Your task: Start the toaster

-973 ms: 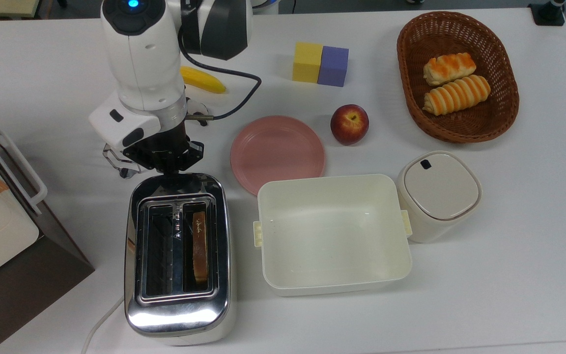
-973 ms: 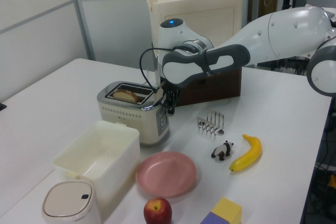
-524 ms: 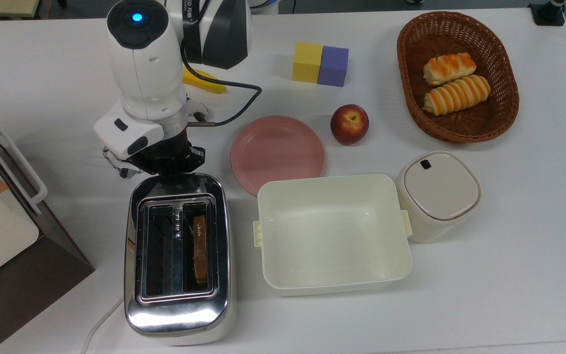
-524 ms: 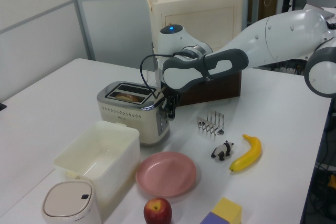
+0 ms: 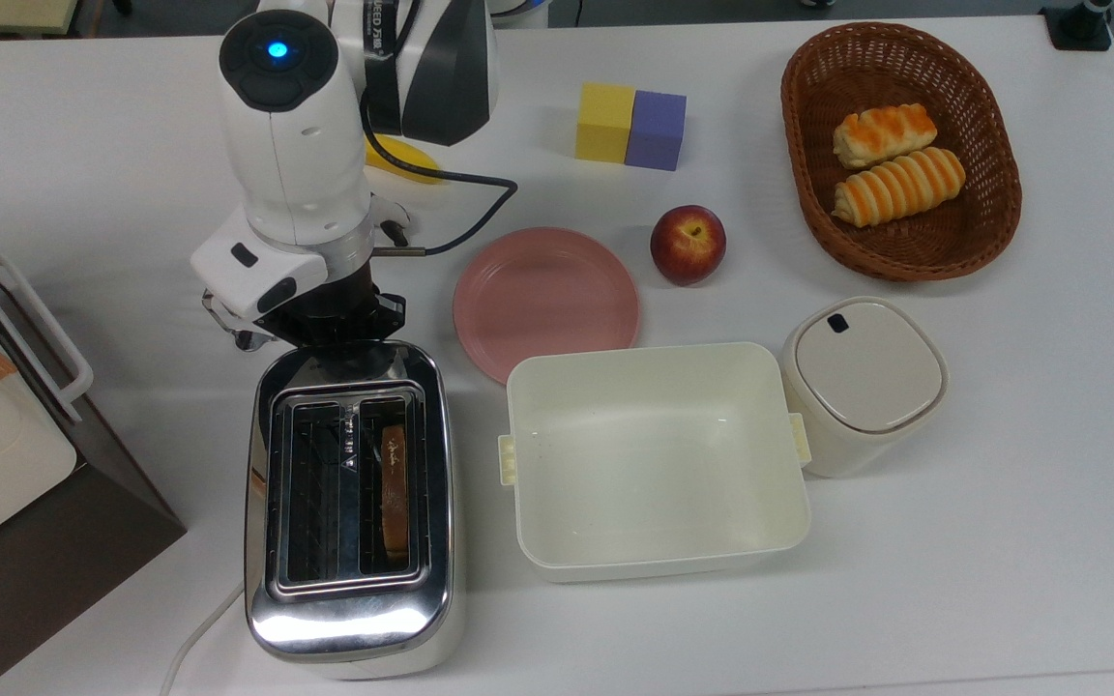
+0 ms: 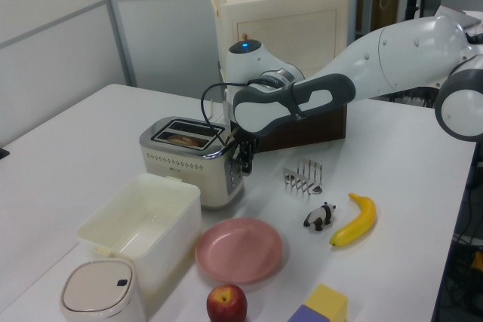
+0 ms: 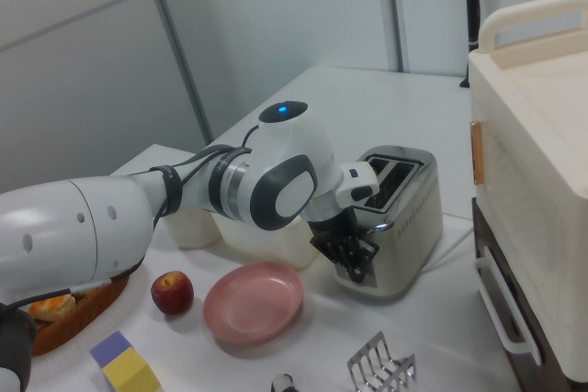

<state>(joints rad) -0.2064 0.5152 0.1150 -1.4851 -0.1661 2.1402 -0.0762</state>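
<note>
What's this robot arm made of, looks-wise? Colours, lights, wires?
The arm is glossy white with rounded shells and dark grey joint bands. A round black cap with a glowing blue light tops the wrist. A black cable loops from it. The gripper is black, below a white block with small dark buttons.

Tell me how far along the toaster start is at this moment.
Done: a bread slice sits low in one slot of the toaster. In hand: the gripper is down against the toaster's end face, where a lever would be. Left: whether the lever has latched cannot be told; withdrawing follows.
</note>
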